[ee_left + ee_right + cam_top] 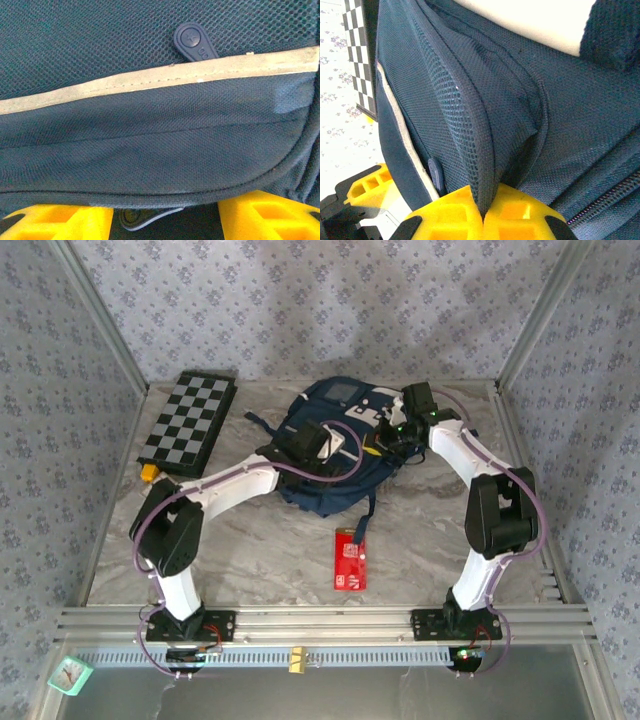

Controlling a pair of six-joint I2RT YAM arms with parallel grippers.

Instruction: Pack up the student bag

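The right gripper (pixel 482 215) pinches the student bag's (pixel 330 495) mesh flap (pixel 465 125) while the left gripper (pixel 165 220) stands spread; the thin fabric could slip free.

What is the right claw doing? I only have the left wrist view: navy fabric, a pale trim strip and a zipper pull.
Observer: The right claw is shut on a raised fold of the student bag.
Operator: What else lies on the table?
Observer: A flat red item lies on the table just in front of the bag, on the side of the arm bases.
Operator: Anything farther back?
Observer: A chessboard lies flat at the rear left, apart from the bag.
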